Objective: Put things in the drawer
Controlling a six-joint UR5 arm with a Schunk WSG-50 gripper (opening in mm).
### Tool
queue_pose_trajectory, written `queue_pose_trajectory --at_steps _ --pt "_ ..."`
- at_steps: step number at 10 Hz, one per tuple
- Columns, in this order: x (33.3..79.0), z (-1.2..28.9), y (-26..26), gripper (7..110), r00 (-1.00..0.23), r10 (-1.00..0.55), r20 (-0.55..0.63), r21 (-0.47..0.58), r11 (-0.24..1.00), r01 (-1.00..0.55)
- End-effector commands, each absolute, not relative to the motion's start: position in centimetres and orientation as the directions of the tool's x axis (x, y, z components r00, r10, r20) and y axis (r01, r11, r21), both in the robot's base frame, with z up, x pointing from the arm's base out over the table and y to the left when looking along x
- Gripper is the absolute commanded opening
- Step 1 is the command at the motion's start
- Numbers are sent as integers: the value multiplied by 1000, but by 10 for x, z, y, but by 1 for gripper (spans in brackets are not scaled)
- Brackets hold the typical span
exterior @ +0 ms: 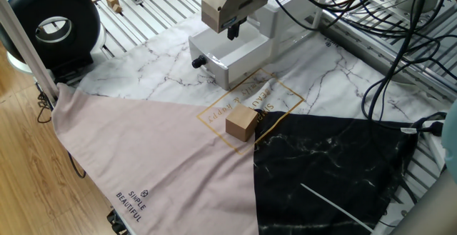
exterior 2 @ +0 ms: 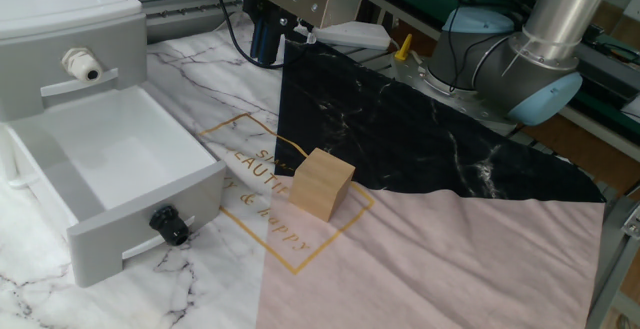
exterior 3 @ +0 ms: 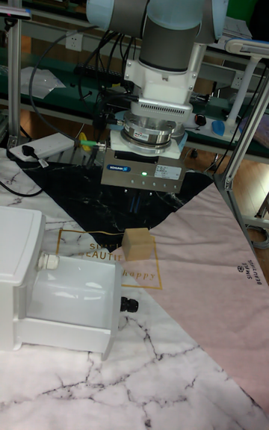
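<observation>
The tan-brown cube [exterior: 241,123] [exterior 2: 322,184] [exterior 3: 138,243] rests on the cloth, on the gold printed square. Beside it the white drawer [exterior: 230,58] [exterior 2: 150,201] [exterior 3: 71,333] stands pulled open out of its cabinet, and I see nothing inside it. Its black knob [exterior 2: 170,226] [exterior 3: 128,303] points past the cube. My gripper [exterior: 232,29] [exterior 2: 268,39] [exterior 3: 142,200] hangs high above the cloth, behind the cube and apart from it. Nothing is between its dark fingers, and their gap does not show.
The white cabinet [exterior 2: 60,29] has a second, shut drawer with a white knob [exterior 2: 82,64] above the open one. A black round device [exterior: 53,24] stands at the far left. Cables [exterior: 385,71] trail along the right side, with metal rails behind.
</observation>
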State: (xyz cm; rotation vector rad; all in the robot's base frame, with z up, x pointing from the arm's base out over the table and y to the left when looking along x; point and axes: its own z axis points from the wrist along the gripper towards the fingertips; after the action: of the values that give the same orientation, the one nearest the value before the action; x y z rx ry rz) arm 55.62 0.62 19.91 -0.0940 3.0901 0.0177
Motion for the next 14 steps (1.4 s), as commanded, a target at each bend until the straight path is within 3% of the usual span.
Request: queue_pose_trajectory --at_steps 1,6,14 --pt "555 200 5 7 -996 -71 -44 7 997 -72" --pt "536 200 3 7 -994 -103 28 5 995 -103" --pt "543 200 -1 7 -991 -131 5 -14 991 -131"
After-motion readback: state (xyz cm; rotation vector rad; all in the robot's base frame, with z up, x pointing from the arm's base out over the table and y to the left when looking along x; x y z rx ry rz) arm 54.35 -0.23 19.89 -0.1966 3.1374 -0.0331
